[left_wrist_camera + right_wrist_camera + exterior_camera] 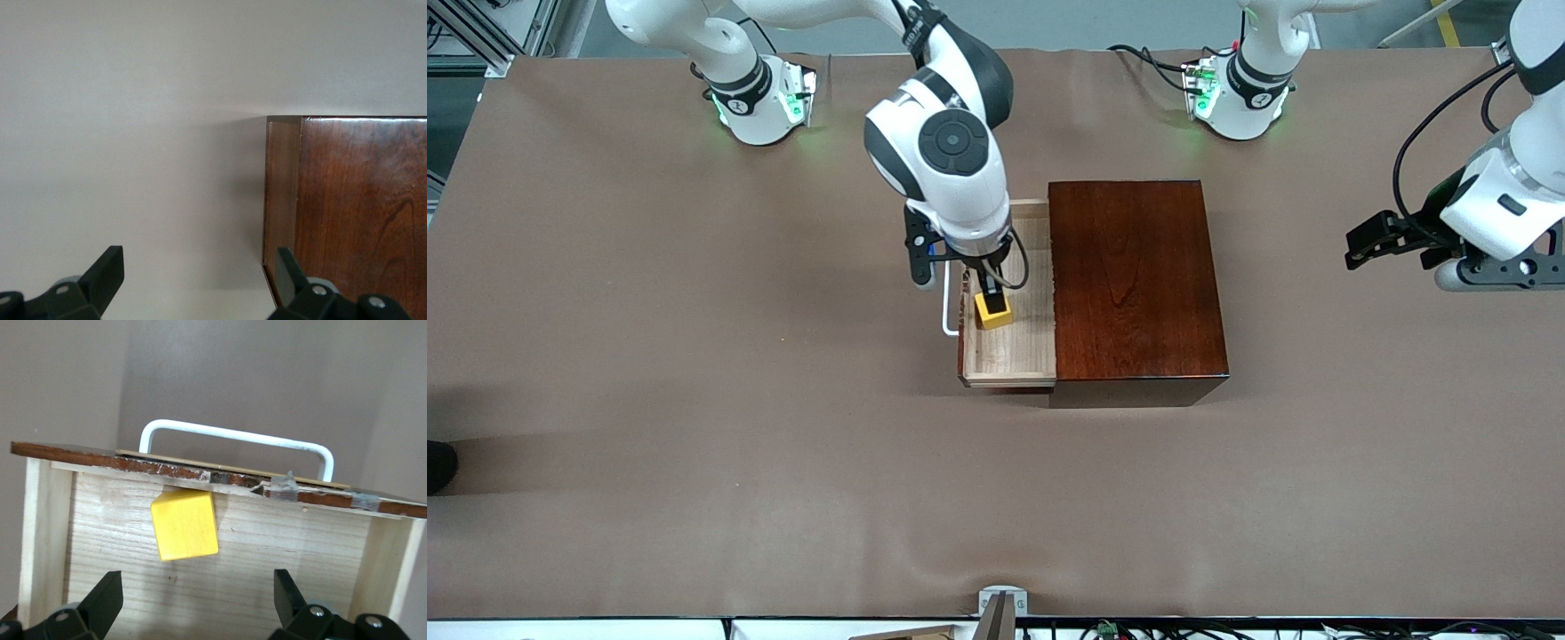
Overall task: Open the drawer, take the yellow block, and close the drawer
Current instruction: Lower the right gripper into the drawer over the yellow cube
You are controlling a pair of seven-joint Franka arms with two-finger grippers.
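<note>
The drawer (pixel 1021 342) of the dark reddish-brown box (pixel 1134 280) stands pulled out toward the right arm's end of the table, its white handle (pixel 947 311) outermost. The yellow block (pixel 992 311) lies on the drawer floor by the front wall. My right gripper (pixel 989 286) hangs over the drawer, open and empty. In the right wrist view the block (pixel 185 525) sits ahead of the gripper (pixel 198 603), not between the fingers, with the handle (pixel 233 440) above the drawer's front wall (pixel 220 480). My left gripper (pixel 1360 249) waits open over the table, beside the box.
The left wrist view shows the open left gripper (pixel 198 280) over the brown tablecloth with a corner of the box (pixel 360 213) beside one finger. The brown cloth (pixel 694 400) covers the whole table.
</note>
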